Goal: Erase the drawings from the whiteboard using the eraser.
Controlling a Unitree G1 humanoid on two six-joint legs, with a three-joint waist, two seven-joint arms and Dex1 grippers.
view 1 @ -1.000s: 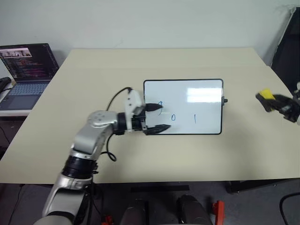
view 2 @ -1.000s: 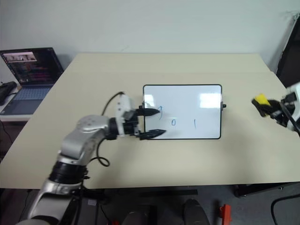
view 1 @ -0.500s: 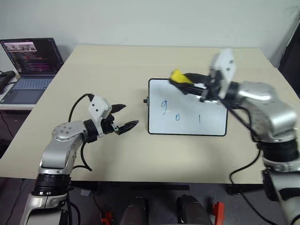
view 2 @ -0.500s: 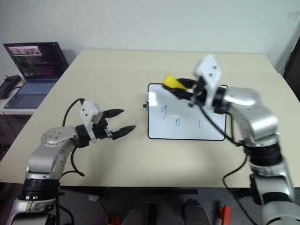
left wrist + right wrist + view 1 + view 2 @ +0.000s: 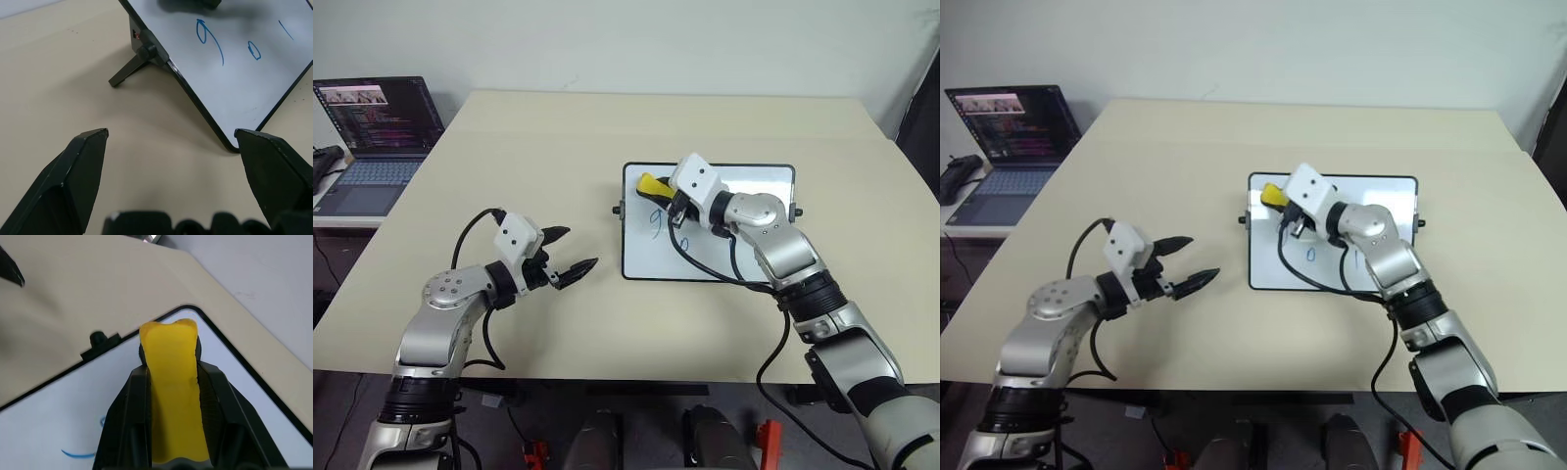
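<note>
The whiteboard (image 5: 644,257) stands propped at mid table. The drawings are blue: a "9" (image 5: 210,41), a small "0" (image 5: 253,50) and a short stroke (image 5: 286,29). My right gripper (image 5: 658,190) is shut on the yellow eraser (image 5: 652,185), whose tip juts past the fingers (image 5: 134,396) at the board's upper left corner, just above the "9". Whether the eraser touches the board I cannot tell. My left gripper (image 5: 579,247) hangs open and holds nothing, a short way left of the board's left edge and pointing at it.
An open laptop (image 5: 372,127) sits on a side desk at the far left, with a dark object (image 5: 321,166) beside it. The right arm's black cable (image 5: 705,272) loops over the board's lower half. Bare beige tabletop (image 5: 558,127) surrounds the board.
My right gripper has swung in from the far right with the eraser and come down at the board's upper left corner. The left gripper drew back left off the board's edge, then held still.
</note>
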